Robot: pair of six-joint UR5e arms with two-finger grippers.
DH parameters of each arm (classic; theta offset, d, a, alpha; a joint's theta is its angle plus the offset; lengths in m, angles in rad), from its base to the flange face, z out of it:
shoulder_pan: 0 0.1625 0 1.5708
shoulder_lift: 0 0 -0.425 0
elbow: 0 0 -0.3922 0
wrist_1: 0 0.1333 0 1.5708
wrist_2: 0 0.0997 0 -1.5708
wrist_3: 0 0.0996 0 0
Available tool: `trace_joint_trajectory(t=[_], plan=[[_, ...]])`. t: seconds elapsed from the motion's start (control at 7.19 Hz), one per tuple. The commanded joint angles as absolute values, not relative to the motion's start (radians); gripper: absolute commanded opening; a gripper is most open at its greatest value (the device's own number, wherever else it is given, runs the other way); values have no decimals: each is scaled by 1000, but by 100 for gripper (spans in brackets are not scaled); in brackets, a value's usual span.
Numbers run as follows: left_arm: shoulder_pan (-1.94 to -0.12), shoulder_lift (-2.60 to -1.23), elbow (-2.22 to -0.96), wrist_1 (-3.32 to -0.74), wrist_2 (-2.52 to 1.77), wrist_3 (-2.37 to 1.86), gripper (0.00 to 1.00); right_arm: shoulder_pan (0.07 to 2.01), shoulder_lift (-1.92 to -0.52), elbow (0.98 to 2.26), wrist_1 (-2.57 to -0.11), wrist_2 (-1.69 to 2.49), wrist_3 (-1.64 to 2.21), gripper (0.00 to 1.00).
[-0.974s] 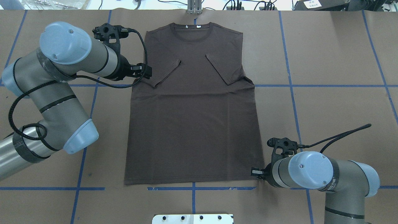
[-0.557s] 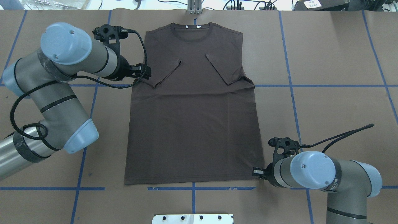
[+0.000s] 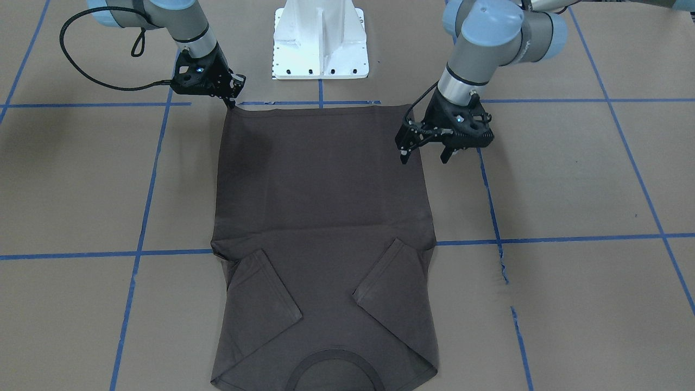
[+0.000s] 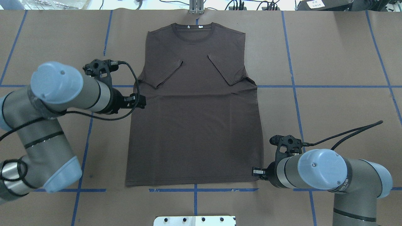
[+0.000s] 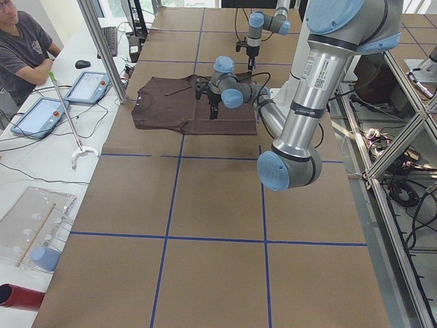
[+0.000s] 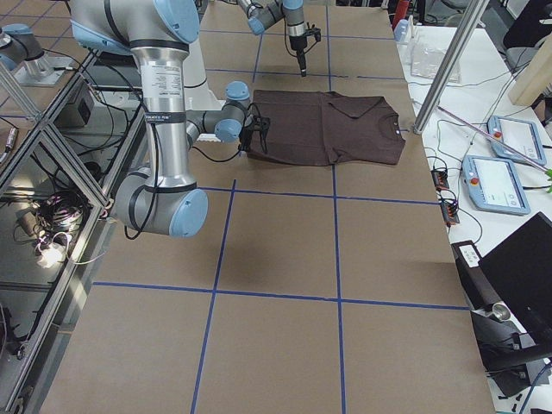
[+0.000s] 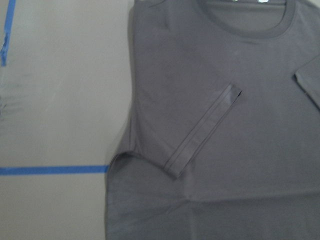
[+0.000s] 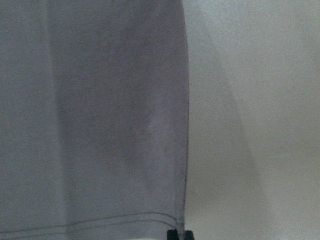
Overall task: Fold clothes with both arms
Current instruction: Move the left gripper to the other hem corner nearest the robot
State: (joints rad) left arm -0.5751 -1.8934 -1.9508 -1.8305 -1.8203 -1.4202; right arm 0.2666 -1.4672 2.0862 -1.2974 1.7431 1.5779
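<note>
The dark brown T-shirt [image 4: 194,125] lies flat on the brown table with its collar at the far side and both sleeves folded inward. It also shows in the front view [image 3: 320,206]. My left gripper [image 3: 425,157] is open and hovers over the shirt's left side edge, about mid-body [image 4: 141,102]. The left wrist view shows the folded left sleeve [image 7: 200,135]. My right gripper [image 3: 233,99] is at the shirt's near right hem corner [image 4: 256,172]. Its fingertips [image 8: 174,234] stand close together at that corner, shut on it.
The white pedestal base [image 3: 320,43] stands at the robot's edge of the table. Blue tape lines [image 4: 292,86] cross the brown paper. A metal post [image 4: 196,8] stands beyond the collar. An operator [image 5: 24,41] and tablets [image 5: 41,113] are off the far side.
My left arm has moved toward the robot along the shirt's left edge, from beside the folded sleeve to mid-body. The right gripper has stayed at the hem corner.
</note>
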Motion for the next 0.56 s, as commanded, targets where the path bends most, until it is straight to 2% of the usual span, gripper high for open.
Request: trace_joint_trajectory(t=[0.0,0.14,0.42], plan=[[-406,-1793,-2014,-1835,-1682,-1674,100,271,-1463,2097,-1296,1746,1574,0],[-290,-1763,-1997,-1838,-1583,-1784,99,276,-1465,2100,-1298,1753,1574,0],[-212,-1763,-1991,-1835,-1546,-1842,99,285,-1463,2102,-1298,1763,1574,0]])
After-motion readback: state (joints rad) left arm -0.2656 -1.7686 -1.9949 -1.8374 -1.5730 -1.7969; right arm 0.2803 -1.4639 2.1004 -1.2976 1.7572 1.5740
